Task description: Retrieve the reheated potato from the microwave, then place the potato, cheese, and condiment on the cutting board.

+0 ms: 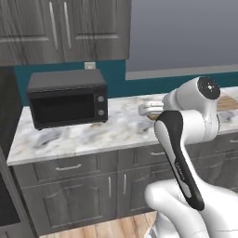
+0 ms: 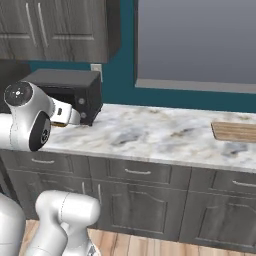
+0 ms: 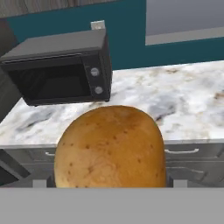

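A big golden-brown potato (image 3: 111,146) sits between my fingertips in the hand view, with my gripper (image 3: 109,183) shut on it. From the left base view the gripper (image 1: 149,110) hangs over the marble counter, right of the black microwave (image 1: 67,98), and a sliver of potato (image 1: 154,116) peeks out below it. The microwave (image 3: 59,74) has its door shut. The light wooden cutting board (image 2: 235,131) lies far right on the counter, well away from the gripper (image 2: 64,116). The cheese and the condiment are out of view.
The marble counter (image 2: 150,132) runs from the microwave to the board, above grey drawers and cabinet doors. Upper cabinets (image 1: 60,28) hang over the microwave. A window (image 2: 195,45) sits in the teal back wall.
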### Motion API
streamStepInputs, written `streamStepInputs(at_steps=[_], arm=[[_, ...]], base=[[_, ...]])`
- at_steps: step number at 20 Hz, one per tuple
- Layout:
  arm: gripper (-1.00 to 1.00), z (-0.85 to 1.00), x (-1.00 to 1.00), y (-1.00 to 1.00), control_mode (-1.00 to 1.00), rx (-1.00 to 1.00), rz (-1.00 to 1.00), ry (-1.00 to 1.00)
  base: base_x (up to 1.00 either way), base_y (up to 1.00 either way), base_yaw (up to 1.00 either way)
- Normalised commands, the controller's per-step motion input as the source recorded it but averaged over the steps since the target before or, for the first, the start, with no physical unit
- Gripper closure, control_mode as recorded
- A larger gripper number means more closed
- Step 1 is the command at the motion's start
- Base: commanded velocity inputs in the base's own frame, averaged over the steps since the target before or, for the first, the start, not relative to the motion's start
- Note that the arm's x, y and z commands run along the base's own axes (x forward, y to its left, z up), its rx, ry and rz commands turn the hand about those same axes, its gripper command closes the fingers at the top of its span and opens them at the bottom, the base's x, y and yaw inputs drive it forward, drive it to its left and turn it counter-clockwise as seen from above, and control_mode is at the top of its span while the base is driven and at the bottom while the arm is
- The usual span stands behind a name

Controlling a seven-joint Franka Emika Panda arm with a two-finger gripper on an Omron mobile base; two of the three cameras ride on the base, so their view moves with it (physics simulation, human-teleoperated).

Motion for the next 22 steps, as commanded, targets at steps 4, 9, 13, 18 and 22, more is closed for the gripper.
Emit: streamStepInputs(at_steps=[4, 9, 13, 18, 22], arm=[[1.0, 0.0, 0.0, 0.0, 1.0, 0.0, 0.0, 0.0], [1.0, 0.0, 0.0, 0.0, 1.0, 0.0, 0.0, 0.0], [1.0, 0.0, 0.0, 0.0, 1.0, 0.0, 0.0, 0.0], [1.0, 0.0, 0.0, 0.0, 1.0, 0.0, 0.0, 0.0], [1.0, 0.0, 0.0, 0.0, 1.0, 0.0, 0.0, 0.0]], base=[[0.23, -0.77, 0.0], [0.24, -0.77, 0.0], [0.24, -0.76, 0.0], [0.29, -0.73, 0.0], [0.36, -0.69, 0.0]])
